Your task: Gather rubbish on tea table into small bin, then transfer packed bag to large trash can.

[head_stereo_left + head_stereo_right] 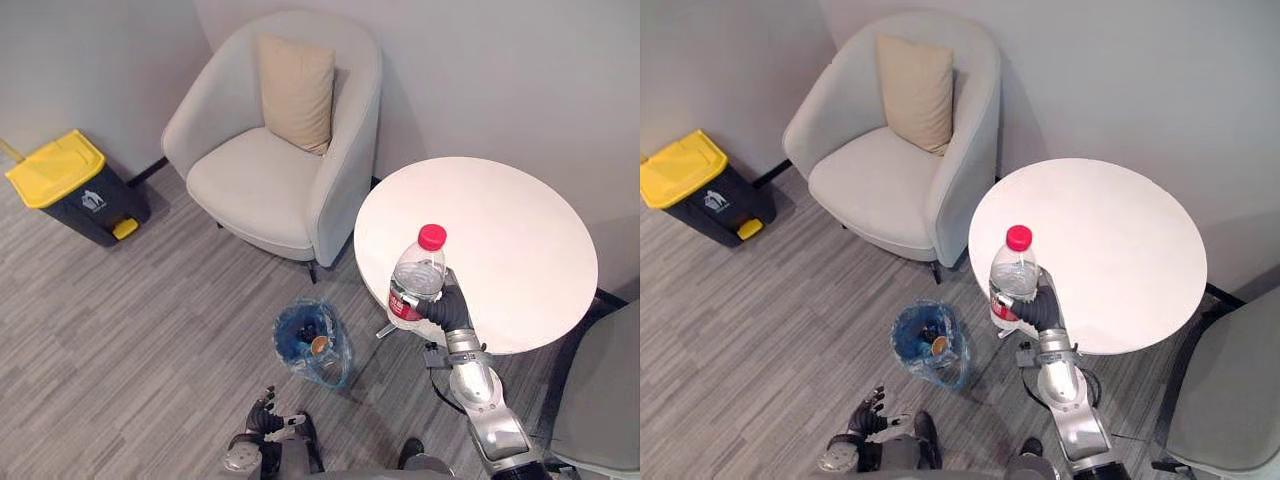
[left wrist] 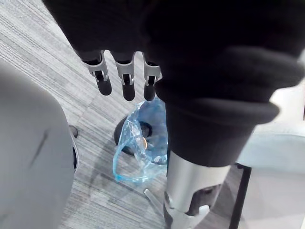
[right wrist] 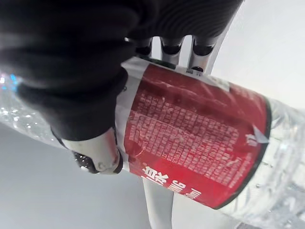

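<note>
My right hand [image 1: 447, 308] is closed round the plastic bottle [image 1: 418, 275]. The fingers wrap the red label from one side and the thumb presses in from the other. I hold the bottle upright, red cap on top, over the near left edge of the desk [image 1: 500, 215]. Its base is clear of the desktop. The rest of the desk looks bare to me, so I judge this to be the last piece of rubbish to gather.

The small bin [image 1: 313, 343] stands on the floor off that same left edge, in front of the armchair [image 1: 270, 150], with a blue bag lining it and a few scraps already inside. My left hand [image 2: 127, 81] hangs low above the floor near the bin, fingers straight and relaxed, holding nothing.

What worries me is the drop. The bottle is tall and the bin's mouth is narrow, so if I let go off-centre or too high, it may strike the rim and either bounce onto the floor or tip the light bin over. My grip sits on a smooth label, and a quick swing could let the bottle slide through my fingers. The loose bag edge could also fold inward under the bottle, which would make the bag harder to lift out for the yellow-lidded trash can [image 1: 70, 187] by the wall.
</note>
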### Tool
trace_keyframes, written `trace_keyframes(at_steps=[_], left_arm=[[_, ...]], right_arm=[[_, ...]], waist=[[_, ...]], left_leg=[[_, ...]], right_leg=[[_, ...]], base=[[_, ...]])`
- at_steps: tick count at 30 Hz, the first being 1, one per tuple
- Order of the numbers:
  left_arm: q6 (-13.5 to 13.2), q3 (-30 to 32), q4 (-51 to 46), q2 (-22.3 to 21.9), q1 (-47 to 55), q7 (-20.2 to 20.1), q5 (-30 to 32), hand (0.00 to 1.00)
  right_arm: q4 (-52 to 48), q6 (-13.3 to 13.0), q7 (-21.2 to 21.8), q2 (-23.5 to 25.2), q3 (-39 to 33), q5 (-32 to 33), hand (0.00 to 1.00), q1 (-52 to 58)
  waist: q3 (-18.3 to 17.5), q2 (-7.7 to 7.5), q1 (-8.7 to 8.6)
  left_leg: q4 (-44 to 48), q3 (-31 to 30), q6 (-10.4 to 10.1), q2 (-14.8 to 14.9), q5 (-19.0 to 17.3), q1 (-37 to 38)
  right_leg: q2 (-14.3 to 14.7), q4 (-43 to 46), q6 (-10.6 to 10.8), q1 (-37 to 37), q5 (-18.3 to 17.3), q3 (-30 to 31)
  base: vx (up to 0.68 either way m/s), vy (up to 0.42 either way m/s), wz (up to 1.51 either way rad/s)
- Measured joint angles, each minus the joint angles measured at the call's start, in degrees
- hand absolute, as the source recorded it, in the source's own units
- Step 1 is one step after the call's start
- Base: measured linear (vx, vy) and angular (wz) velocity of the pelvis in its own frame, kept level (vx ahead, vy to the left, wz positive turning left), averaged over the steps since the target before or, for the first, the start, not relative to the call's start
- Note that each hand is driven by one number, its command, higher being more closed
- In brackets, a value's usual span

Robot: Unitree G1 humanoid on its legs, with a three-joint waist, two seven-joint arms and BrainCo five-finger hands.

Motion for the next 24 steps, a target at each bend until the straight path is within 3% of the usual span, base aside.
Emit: trace_keyframes(at_steps=[2,4,6,7,8,9,10,11,12,13,14,16,24], left_arm=[[-0.02,0.42,-1.60,0.84,0.36,-0.01,-0.02,0.00],[-0.02,0.43,-2.44,1.65,0.40,0.05,-0.15,0.00],[0.06,0.44,-2.48,1.86,0.54,0.07,-0.16,0.00],[0.12,0.32,-2.50,1.98,0.70,0.04,-0.13,0.00],[0.16,0.30,-2.59,1.80,0.67,0.06,-0.13,0.00],[0.19,0.37,-2.37,1.88,0.56,0.21,-0.14,0.00],[0.19,0.36,-2.33,1.86,0.54,0.21,-0.14,0.00],[0.14,0.29,-2.24,1.87,0.39,0.19,-0.15,0.00],[0.09,0.28,-2.09,1.95,0.12,0.09,-0.14,0.00],[-0.15,0.32,-1.60,2.14,-0.64,0.04,-0.08,0.00],[-0.11,0.37,-1.15,0.89,-1.01,0.05,-0.07,0.00],[-0.15,0.45,-1.10,0.57,-0.52,0.02,-0.06,0.00],[-0.12,1.71,-1.00,0.49,-0.21,0.06,-0.18,0.00]], right_arm=[[0.74,0.01,0.05,0.58,1.49,-0.04,1.00,-0.39],[1.61,0.02,0.12,0.87,2.73,-0.10,1.00,-0.45],[2.81,0.31,0.38,0.75,3.41,-0.15,1.00,-0.19],[2.88,0.51,0.69,0.50,3.28,-0.15,1.00,0.58],[2.88,0.53,1.33,0.78,3.38,-0.17,1.00,1.02],[2.87,0.51,1.56,0.75,3.50,-0.19,1.00,0.99],[2.86,0.50,1.55,0.74,3.48,-0.19,1.00,0.99],[2.81,0.43,1.53,0.62,3.31,-0.17,1.00,0.99],[2.64,0.40,1.50,0.57,3.15,-0.14,1.00,1.05],[2.20,0.32,1.45,0.48,2.97,-0.08,1.00,0.91],[2.40,0.32,1.50,-0.80,2.64,-0.10,1.00,0.52],[2.31,0.30,1.51,-1.03,2.41,-0.10,1.00,-0.29],[2.37,0.30,1.71,-0.99,0.74,0.14,1.00,0.51]], waist=[[0.74,-1.25,0.24],[1.30,-2.48,0.76],[1.34,-2.61,-0.22],[1.50,-2.39,-1.25],[1.78,-2.15,-2.06],[1.83,-2.51,-2.09],[1.83,-2.52,-2.08],[1.79,-2.59,-2.32],[1.61,-3.21,-2.52],[1.80,-4.56,-2.87],[2.27,-2.43,-2.34],[2.19,-1.30,-1.75],[2.19,-1.23,-1.07]], left_leg=[[5.34,0.25,0.22,-0.33,-4.80,-1.08],[9.36,-0.21,0.08,-0.94,-8.42,-2.25],[10.48,-2.42,1.02,-1.82,-9.57,-2.45],[10.17,-5.11,1.50,-1.92,-9.60,-2.02],[9.81,-6.99,1.67,-2.06,-9.71,-1.85],[9.23,-9.56,1.37,-2.27,-9.51,-1.18],[9.09,-9.94,1.22,-2.30,-9.42,-1.00],[9.03,-11.81,0.84,-2.81,-9.15,-0.40],[9.90,-13.46,0.64,-4.12,-9.25,-0.39],[11.56,-15.39,0.07,-6.01,-9.72,-0.59],[12.05,-16.77,-0.39,-5.17,-10.39,-0.70],[11.12,-16.73,-0.45,-4.06,-10.42,-0.66],[5.73,-16.64,-2.10,-2.45,-9.56,2.88]], right_leg=[[-3.16,8.15,1.25,-2.52,-4.62,1.27],[-5.67,15.25,0.83,-4.79,-7.15,3.26],[-6.16,25.38,-3.37,-9.64,-5.00,9.61],[-4.56,30.37,-6.59,-12.49,-5.50,14.13],[-1.75,30.25,-4.82,-13.40,-8.18,16.96],[2.70,28.08,-4.52,-14.94,-10.33,20.19],[3.34,27.69,-4.59,-15.21,-10.47,20.51],[6.00,25.05,-4.64,-16.55,-10.49,21.65],[6.69,21.18,-4.84,-17.27,-9.09,22.58],[6.06,18.56,-4.75,-17.21,-4.93,22.33],[6.57,18.72,-5.17,-16.33,-4.60,21.30],[7.50,16.72,-5.28,-15.55,-4.53,21.09],[9.54,4.56,-4.97,-8.69,0.18,20.14]], base=[[0.04,0.125,-0.04],[0.03,0.106,0.01],[0.15,0.139,0.44],[0.19,0.072,0.89],[0.24,-0.033,1.19],[0.16,-0.049,0.85],[0.22,-0.066,0.98],[0.19,-0.073,0.94],[0.29,-0.124,1.35],[0.29,-0.098,1.09],[0.24,-0.073,0.66],[0.18,-0.067,0.05],[0.06,-0.004,-0.02]])
